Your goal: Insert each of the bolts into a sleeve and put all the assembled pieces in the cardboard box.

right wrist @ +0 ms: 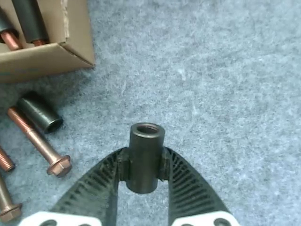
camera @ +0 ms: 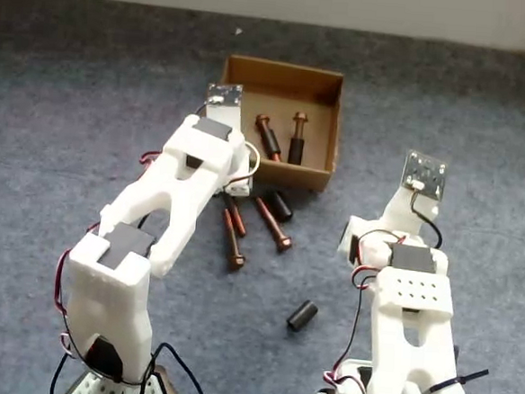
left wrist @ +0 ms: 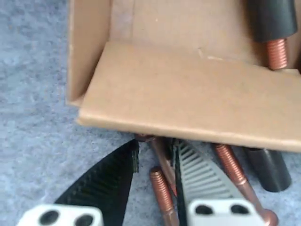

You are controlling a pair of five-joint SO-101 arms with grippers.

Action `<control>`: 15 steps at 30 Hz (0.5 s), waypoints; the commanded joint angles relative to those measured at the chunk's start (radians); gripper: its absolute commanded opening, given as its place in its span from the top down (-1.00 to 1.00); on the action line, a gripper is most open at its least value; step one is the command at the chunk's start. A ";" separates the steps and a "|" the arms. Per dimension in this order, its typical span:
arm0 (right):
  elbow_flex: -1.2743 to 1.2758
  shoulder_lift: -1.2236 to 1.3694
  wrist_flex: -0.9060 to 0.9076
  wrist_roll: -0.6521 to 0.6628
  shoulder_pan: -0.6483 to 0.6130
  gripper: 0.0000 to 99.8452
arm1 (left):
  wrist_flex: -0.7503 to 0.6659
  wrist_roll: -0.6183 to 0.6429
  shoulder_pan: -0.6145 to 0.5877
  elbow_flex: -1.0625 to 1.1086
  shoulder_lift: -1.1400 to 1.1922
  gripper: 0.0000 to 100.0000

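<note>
The cardboard box (camera: pixel 329 84) sits at the back middle with two bolt-and-sleeve pieces (camera: pixel 268 136) inside. Several copper bolts (camera: pixel 272 223) lie on the carpet just in front of it. My left gripper (left wrist: pixel 156 150) is low at the box's near wall (left wrist: pixel 197 94). It is open, with one bolt (left wrist: pixel 162 162) lying between its fingers. My right gripper (right wrist: pixel 145 162) is shut on a black sleeve (right wrist: pixel 146 146), held clear of the carpet to the right of the box. Its open bore faces toward the wrist camera.
A loose black sleeve (camera: pixel 282 206) lies beside the bolts near the box's front, and another (camera: pixel 302 315) lies on the carpet between the two arms. Grey carpet stretches bare to the right of the box.
</note>
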 commanded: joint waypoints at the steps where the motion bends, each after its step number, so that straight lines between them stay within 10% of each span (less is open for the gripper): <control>1: -0.004 -0.035 -0.021 -0.005 0.007 0.99 | 0.000 -0.009 0.025 -0.010 -0.002 0.75; 15: -0.004 -0.035 -0.021 -0.005 0.007 0.99 | 0.084 -0.034 0.038 0.021 -0.004 0.75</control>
